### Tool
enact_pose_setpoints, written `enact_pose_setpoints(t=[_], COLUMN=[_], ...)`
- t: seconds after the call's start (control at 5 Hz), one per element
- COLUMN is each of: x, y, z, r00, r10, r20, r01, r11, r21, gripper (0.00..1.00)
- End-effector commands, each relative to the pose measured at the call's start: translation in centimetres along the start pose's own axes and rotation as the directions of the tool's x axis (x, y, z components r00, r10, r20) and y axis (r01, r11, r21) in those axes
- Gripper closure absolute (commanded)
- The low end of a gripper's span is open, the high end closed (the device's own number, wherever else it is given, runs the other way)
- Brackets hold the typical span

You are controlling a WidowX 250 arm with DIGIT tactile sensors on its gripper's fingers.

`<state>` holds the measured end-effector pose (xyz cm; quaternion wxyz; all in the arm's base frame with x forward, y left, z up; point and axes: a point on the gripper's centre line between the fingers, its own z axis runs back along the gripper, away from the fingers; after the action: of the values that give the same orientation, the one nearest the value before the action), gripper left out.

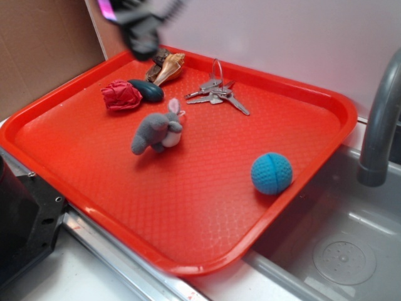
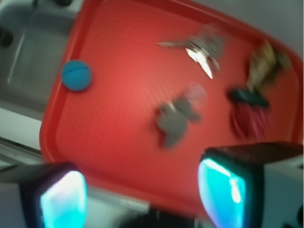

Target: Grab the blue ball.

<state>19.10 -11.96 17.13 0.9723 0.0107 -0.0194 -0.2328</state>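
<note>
A red tray (image 1: 207,207) with a pebbled surface lies across the edge of a grey sink (image 1: 351,251), its near corner overhanging the counter. Closest to the front on the tray, toward its right rim, sits the blue ball (image 1: 272,173), dimpled and marked with a seam line; it rests alone, well apart from everything else, with bare tray all around it. Further back, near the tray's middle, a small grey plush toy (image 1: 158,132) with a white belly and pinkish ears lies tilted on its side. Behind it on the left is a crumpled red wad (image 1: 121,95), and just beside that, touching or nearly so, a dark teal oval stone (image 1: 147,90). To the right of these a bunch of keys (image 1: 216,93) on a ring is spread flat. At the far edge a brown shell (image 1: 168,67) leans near the rim. Above that far left corner hangs the gripper (image 1: 141,28), blurred in the outside view (the picture is smeared there), high over the tray and touching nothing. The wrist view shows its two fingers (image 2: 228,190) set wide apart with nothing between them, and the ball small at the upper left, near the tray's rim and the sink. A grey tap (image 1: 382,119) rises at the right.
</note>
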Motion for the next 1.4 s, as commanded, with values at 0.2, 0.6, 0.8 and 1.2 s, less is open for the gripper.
enact_pose_setpoints(t=[0.2,0.6,0.8,1.2], x=[1.8,3.9,5.0,4.9], y=[-4.5,-5.5,-5.6,-6.8], z=[-4.7,-8.7,-10.6,-12.9], r00=[0.767,0.742,0.712,0.717], r10=[-0.625,-0.65,-0.686,-0.687], r20=[0.145,0.165,0.151,0.116], r01=[0.621,0.653,0.688,0.69], r11=[0.78,0.756,0.724,0.723], r21=[0.078,0.045,0.041,0.02], gripper=[0.0,0.0,0.0,0.06])
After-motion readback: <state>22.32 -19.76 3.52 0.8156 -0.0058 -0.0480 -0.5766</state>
